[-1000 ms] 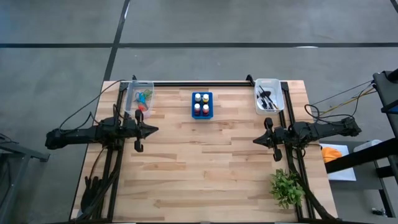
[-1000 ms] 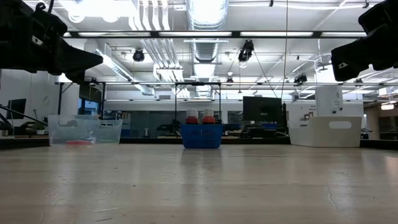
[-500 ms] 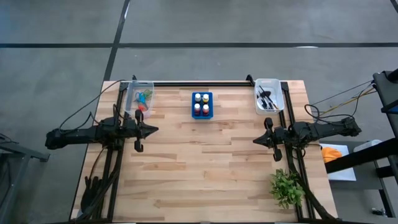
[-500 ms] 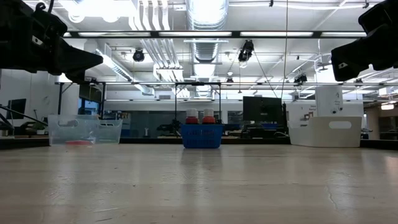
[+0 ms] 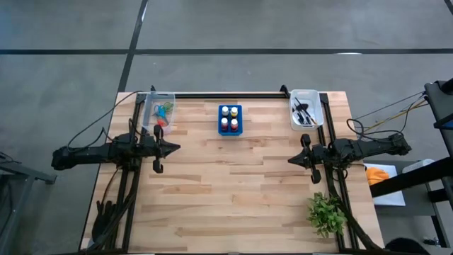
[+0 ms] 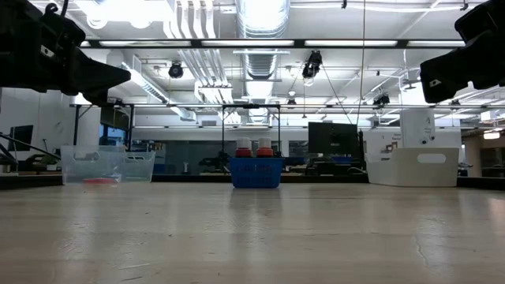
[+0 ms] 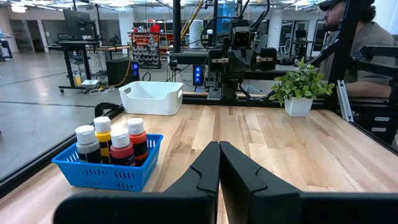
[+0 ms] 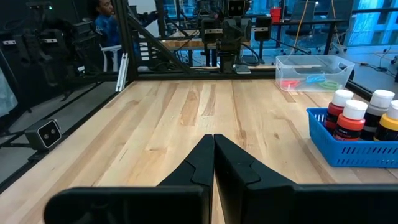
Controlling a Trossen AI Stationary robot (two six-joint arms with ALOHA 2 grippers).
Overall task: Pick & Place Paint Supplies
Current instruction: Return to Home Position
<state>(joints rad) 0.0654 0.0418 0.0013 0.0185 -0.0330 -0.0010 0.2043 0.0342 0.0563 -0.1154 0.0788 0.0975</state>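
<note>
Barely legible: scissors (image 5: 163, 110) in transp. bin (image 5: 148, 103), brushes (image 5: 304, 112) too.

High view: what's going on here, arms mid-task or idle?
Nothing is being handled. The left gripper and right gripper are both shut and empty, held above the wooden table near its sides. The coloured-handled scissors lie in the transparent plastic bin, the dark brushes in the white bin, and the small paint bottles stand in the blue square basket between them. Sorting looks done.
</note>
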